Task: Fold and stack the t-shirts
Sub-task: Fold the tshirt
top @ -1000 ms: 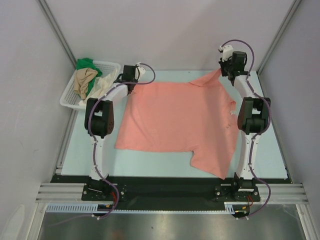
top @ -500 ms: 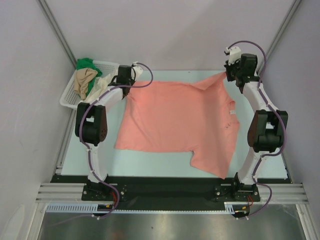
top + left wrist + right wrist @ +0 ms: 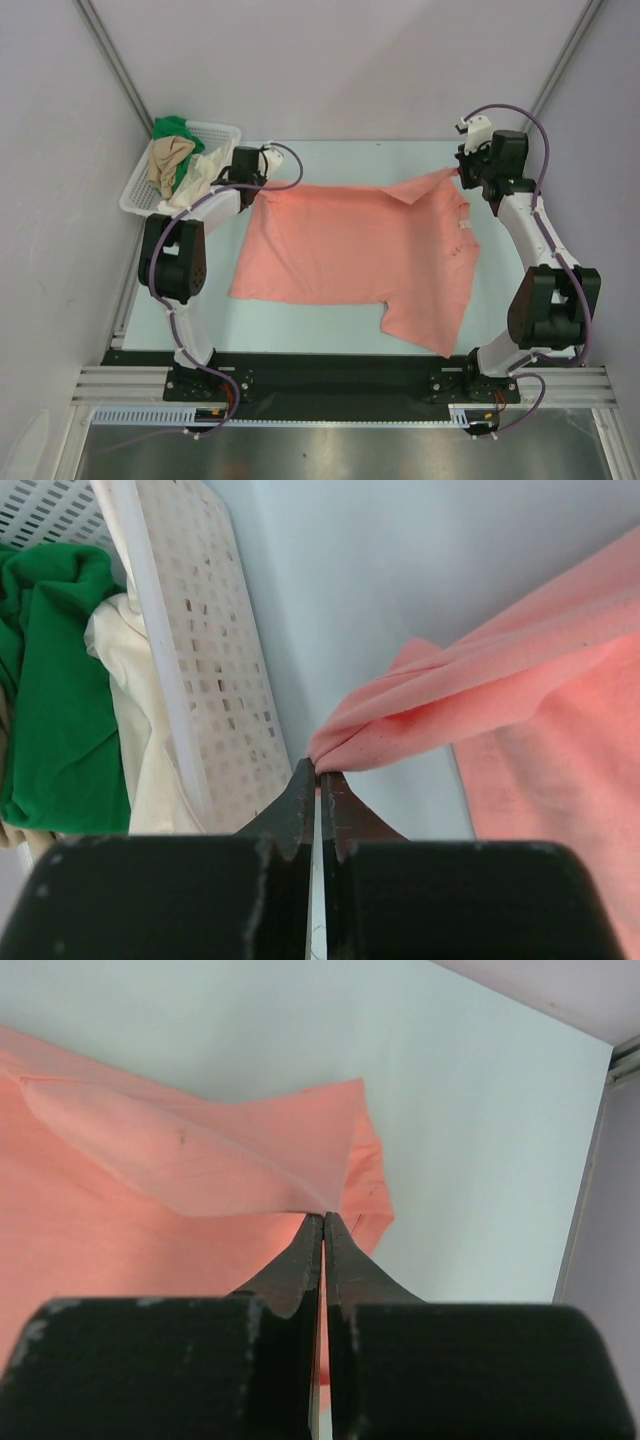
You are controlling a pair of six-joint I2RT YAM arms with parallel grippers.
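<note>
left gripper (image 3: 318, 772) is pinched tight on the far-left corner of the salmon-pink t-shirt (image 3: 360, 250). right gripper (image 3: 322, 1220) is clamped on the far-right corner, cloth nipped between closed jaws. the two hold that far edge lifted and drawn apart, which looks meant to tension the cloth flat before a fold. the rest of the shirt lies spread on the table (image 3: 340, 158) between the arms, with its near-right part rumpled. the green t-shirt (image 3: 172, 127), tan t-shirt (image 3: 168, 160) and cream t-shirt (image 3: 203, 170) wait bunched in the white basket (image 3: 215, 125), just beside the left gripper.
</note>
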